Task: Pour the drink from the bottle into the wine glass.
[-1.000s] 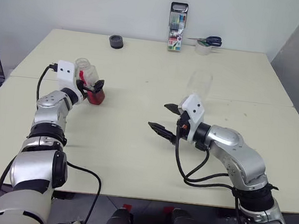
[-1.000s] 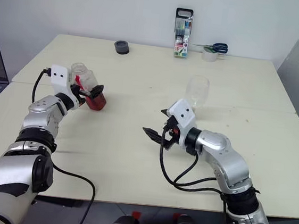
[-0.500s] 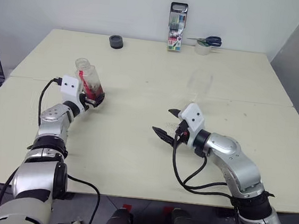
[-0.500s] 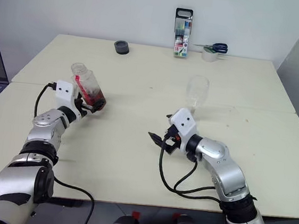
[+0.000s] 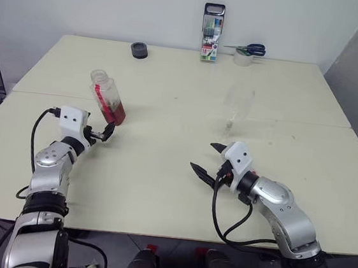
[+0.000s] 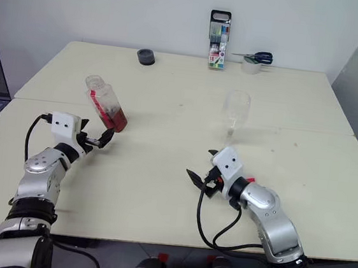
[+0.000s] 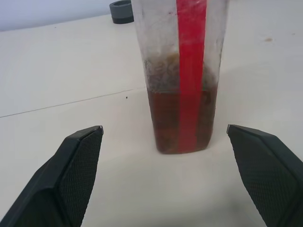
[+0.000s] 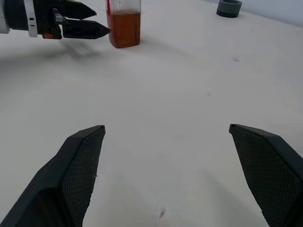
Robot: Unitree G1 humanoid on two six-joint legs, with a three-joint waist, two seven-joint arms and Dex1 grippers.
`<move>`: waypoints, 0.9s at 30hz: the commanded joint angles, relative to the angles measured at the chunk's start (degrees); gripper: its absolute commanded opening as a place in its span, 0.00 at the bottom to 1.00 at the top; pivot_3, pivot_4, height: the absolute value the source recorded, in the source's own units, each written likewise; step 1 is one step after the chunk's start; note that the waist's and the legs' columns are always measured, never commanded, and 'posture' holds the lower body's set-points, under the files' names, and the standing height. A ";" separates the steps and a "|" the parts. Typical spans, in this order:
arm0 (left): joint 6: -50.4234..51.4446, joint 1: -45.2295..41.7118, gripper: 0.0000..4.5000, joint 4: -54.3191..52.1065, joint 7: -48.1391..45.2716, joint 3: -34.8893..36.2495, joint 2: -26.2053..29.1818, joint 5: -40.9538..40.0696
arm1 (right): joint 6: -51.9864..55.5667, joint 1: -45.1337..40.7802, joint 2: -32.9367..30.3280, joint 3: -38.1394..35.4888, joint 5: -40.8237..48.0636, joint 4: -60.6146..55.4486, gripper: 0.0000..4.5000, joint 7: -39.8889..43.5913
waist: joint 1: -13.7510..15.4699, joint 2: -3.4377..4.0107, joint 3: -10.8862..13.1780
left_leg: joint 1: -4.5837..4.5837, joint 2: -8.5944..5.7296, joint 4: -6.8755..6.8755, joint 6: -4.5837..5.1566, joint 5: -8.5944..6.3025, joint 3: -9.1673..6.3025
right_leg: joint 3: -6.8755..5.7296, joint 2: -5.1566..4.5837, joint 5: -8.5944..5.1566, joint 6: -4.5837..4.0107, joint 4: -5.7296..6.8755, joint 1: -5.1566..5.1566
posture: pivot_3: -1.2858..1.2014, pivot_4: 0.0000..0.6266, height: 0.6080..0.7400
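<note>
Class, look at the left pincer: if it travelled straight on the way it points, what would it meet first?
Probably the bottle, standing centred ahead of the open left pincer, not yet touched.

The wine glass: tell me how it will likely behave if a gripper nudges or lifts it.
The wine glass stands on a thin stem over a small flat foot, so a nudge high on the bowl would probably tip it. It looks empty, so likely light. Its smooth clear wall may slip between hard jaws, and squeezing the thin glass risks cracking it.
</note>
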 commanded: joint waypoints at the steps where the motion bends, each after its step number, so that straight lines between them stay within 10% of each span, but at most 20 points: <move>1: 0.17 2.07 1.00 -6.88 0.55 0.51 0.78 -0.25 | -2.83 1.42 -0.15 -1.88 -0.38 -3.63 1.00 -0.93 | 0.05 0.00 0.00 | 0.00 0.00 0.00 0.00 0.00 0.00 | 0.00 0.00 0.00 0.00 -0.01 0.00 | 0.52 0.24 1.00; 18: 10.26 13.43 1.00 -29.34 -11.62 -0.28 3.27 -9.30 | -6.56 11.16 3.01 -8.52 0.92 -4.40 1.00 -6.44 | 0.25 -0.01 -0.01 | 0.10 0.04 -0.07 0.01 -0.01 0.08 | 0.03 0.02 0.00 0.00 -0.12 0.12 | 0.52 0.24 1.00; 27: 14.20 9.61 1.00 -34.96 -22.79 -6.80 5.57 -11.11 | -6.18 2.11 9.90 -12.80 -1.37 6.63 1.00 -15.85 | 0.23 0.00 -0.01 | 0.19 0.08 -0.07 0.01 0.00 0.13 | 0.07 0.10 0.00 0.00 -0.11 0.18 | 0.52 0.24 1.00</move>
